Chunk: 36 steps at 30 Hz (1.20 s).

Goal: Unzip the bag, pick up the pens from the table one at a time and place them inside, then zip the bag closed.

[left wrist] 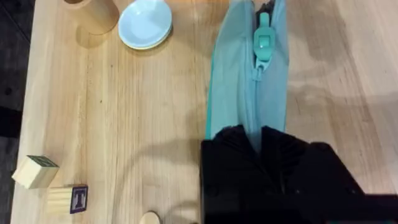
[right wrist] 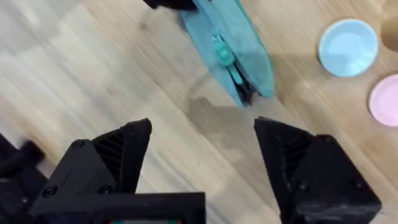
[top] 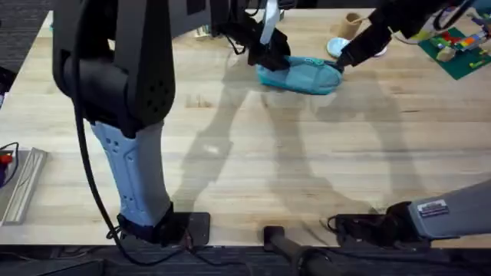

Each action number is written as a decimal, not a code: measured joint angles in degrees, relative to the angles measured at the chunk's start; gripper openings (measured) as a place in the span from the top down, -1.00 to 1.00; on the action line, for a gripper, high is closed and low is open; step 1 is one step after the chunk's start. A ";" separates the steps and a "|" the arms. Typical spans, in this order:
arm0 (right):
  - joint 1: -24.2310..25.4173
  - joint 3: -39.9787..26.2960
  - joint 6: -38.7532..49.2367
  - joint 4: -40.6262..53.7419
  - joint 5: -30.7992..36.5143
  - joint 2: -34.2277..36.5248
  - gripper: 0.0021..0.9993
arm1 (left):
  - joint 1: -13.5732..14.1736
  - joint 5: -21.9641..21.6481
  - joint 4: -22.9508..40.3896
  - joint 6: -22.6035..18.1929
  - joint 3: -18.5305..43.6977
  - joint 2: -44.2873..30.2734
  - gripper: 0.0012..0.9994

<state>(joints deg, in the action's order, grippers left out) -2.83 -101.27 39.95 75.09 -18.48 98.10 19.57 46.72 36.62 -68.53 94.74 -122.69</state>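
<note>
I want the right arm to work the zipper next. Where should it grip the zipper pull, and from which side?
Grip the flat teal tab of the zipper pull across its thin faces, coming down from above. It lies flat along the bag, near the end opposite the left gripper, which pins the other end. The right gripper hovers open.

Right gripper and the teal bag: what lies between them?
Bare table. The right wrist view shows plain wood between the open right gripper and the bag.

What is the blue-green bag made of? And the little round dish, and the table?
The bag looks like soft matte cloth: it creases, and its zipper tab seems rubbery plastic. The dish looks smooth and slightly glossy, perhaps plastic or ceramic; I cannot tell which. The table looks like pale wood with visible grain.
</note>
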 joint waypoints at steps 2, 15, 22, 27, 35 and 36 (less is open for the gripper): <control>0.00 0.00 -0.57 0.00 -2.11 -0.02 -0.99 | 0.00 0.00 0.00 0.00 0.00 0.00 0.91; 0.00 0.02 -19.25 0.05 -14.40 -0.02 -0.99 | 0.00 -0.02 0.00 0.00 0.00 0.02 0.91; 0.46 4.99 -25.01 -1.08 -15.43 -0.24 -0.99 | 0.00 -0.02 0.00 0.00 0.00 0.02 0.91; 2.72 11.35 -28.42 -7.91 -17.70 -0.24 -0.99 | 0.00 0.00 0.00 0.00 0.00 0.00 0.91; 4.83 17.73 -33.26 -16.49 -18.84 -0.22 -0.99 | 0.00 -0.02 -0.02 0.00 0.00 0.00 0.91; 4.83 18.04 -33.83 -17.74 -18.86 -0.22 -0.99 | 0.00 -0.02 0.00 0.00 0.00 0.00 0.91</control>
<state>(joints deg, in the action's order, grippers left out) 2.00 -83.24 6.13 57.35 -37.34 97.89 19.57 46.70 36.62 -68.53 94.74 -122.69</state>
